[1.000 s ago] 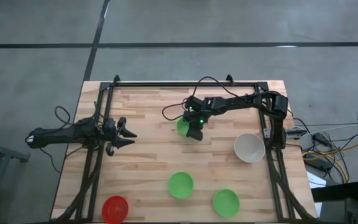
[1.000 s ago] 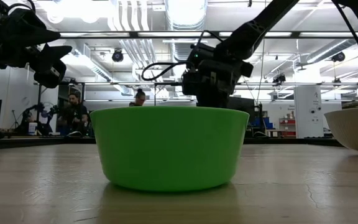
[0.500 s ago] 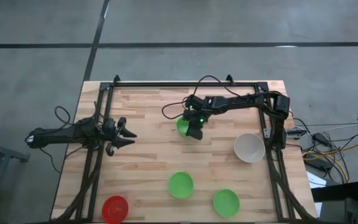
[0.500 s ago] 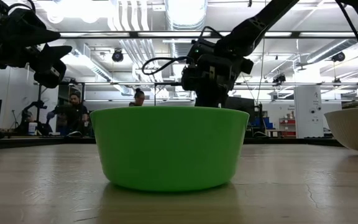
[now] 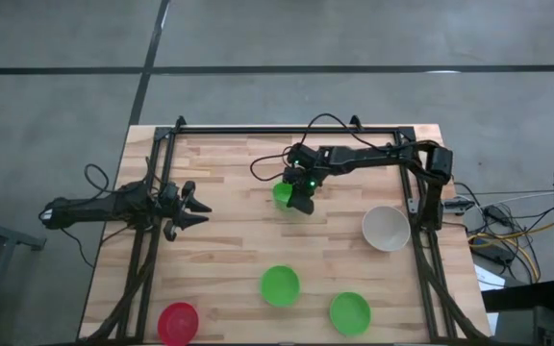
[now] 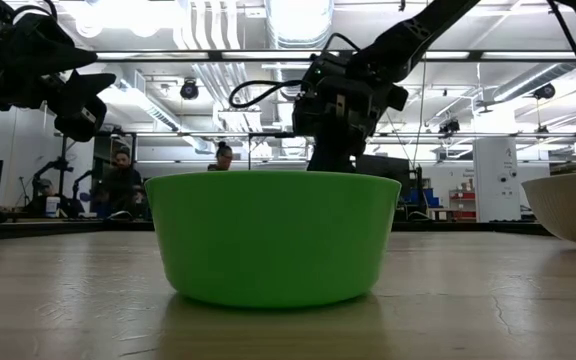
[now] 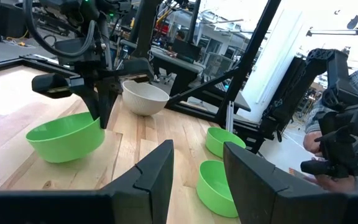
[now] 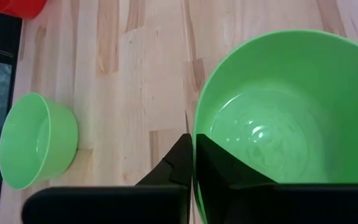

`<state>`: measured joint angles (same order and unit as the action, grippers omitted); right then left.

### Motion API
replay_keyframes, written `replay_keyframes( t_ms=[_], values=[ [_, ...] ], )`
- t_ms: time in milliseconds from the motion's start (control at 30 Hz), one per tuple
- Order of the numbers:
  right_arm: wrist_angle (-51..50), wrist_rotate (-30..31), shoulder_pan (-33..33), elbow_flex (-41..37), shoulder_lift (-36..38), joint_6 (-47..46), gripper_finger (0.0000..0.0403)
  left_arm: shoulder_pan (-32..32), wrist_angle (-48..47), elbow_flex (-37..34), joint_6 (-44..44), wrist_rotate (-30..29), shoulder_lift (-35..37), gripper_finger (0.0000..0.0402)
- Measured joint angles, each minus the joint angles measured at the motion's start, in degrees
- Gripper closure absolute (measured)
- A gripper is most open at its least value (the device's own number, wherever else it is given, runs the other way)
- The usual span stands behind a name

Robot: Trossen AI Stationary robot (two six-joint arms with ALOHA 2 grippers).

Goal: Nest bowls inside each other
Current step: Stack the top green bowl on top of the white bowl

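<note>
We see the right hand [image 5: 302,195] near the middle of the tabletop [image 5: 229,183], toward its far edge, and its fingers have just drawn the last bit together onto the rim of a green bowl [image 5: 284,194]. In the right wrist view the two dark fingers [image 8: 182,163] pinch that bowl's wall, one inside and one outside, with no gap showing. Over the past second the arm has also shifted slightly toward the far edge, and in the low view the hand now sits a little higher behind the nearer green bowl [image 6: 273,235]. In the left wrist view the gripped bowl tilts a little, though we cannot tell whether it has left the wood. We judge that the grasp is now made and the lift is beginning.

The other bowls lie separate, none nested yet. The pale white-grey bowl [image 5: 386,228] sits by the right edge. Two more green bowls lie near the front edge, one at the centre [image 5: 280,285] and one to its right [image 5: 350,312]. The red bowl [image 5: 178,322] sits at the front left corner.

The left hand [image 5: 192,209] waits over the left edge with its fingers apart, holding nothing, unmoved in this second.

We judge that the gripped bowl next needs carrying over another bowl and lowering into it.
</note>
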<state>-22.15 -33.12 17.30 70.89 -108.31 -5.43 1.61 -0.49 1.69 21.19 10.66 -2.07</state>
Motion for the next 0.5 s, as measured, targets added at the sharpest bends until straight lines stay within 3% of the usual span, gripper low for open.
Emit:
replay_keyframes(
  t_ms=[500],
  values=[
    [-3.6, 0.1, 0.0, 4.1, 0.0, 1.2, 0.0395, 0.0, 0.0, 0.0, 0.0, 0.0, 0.0, 0.0257]
  ],
)
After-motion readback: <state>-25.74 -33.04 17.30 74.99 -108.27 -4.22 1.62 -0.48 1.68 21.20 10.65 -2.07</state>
